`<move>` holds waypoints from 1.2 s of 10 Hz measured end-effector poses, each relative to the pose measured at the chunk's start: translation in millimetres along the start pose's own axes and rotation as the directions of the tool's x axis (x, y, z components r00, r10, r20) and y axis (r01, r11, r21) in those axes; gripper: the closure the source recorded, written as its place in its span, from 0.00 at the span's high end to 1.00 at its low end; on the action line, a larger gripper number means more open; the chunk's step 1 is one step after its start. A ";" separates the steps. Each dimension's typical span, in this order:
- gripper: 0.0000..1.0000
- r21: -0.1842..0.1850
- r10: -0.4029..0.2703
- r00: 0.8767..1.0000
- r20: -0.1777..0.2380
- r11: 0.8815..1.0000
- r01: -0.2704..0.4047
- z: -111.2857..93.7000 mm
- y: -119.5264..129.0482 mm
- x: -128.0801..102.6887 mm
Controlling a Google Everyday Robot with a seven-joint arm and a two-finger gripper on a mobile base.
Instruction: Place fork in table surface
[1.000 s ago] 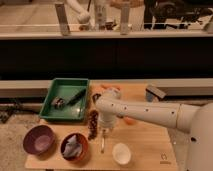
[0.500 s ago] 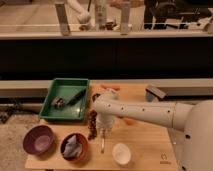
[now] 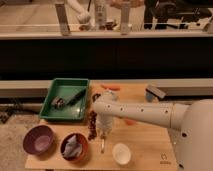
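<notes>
Looking down on a light tan wooden table surface (image 3: 145, 143), standing before a dark low wall with a railing and pale floor behind. Carrying a small dark logo (image 3: 163, 159) at the near right corner, its writing not reading out. Finding the gripper (image 3: 103, 132) hanging low over the table's middle, beside a dark reddish strand (image 3: 92, 125); cannot tell whether gripping or let go. Spotting the fork (image 3: 102, 145) just beneath it, lying between a brown bowl (image 3: 74, 146) and a white bowl (image 3: 121, 153). Noting a green tray (image 3: 50, 97) at the far left.
</notes>
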 end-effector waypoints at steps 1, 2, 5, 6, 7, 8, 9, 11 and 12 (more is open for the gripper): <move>0.49 -0.002 0.001 1.000 0.004 1.000 -0.001 1.7 -0.1 0.1; 0.43 -0.005 0.003 1.000 0.008 1.000 -0.003 3.0 -0.5 0.4; 0.36 -0.011 0.001 1.000 0.018 1.000 -0.001 6.4 -1.4 0.6; 0.35 -0.012 -0.001 1.000 0.023 1.000 0.001 7.3 -1.6 0.0; 0.35 -0.013 -0.002 1.000 0.028 1.000 0.003 8.3 -1.4 -0.4; 0.35 -0.014 -0.003 0.999 0.032 1.000 0.003 9.7 -1.4 -1.1; 0.35 -0.016 -0.002 0.999 0.034 1.000 0.003 10.9 -1.1 -1.5; 0.35 -0.017 -0.002 0.999 0.039 1.000 0.003 12.6 -1.5 -2.1; 0.35 -0.019 -0.004 0.999 0.041 1.000 0.005 13.3 -2.2 -2.8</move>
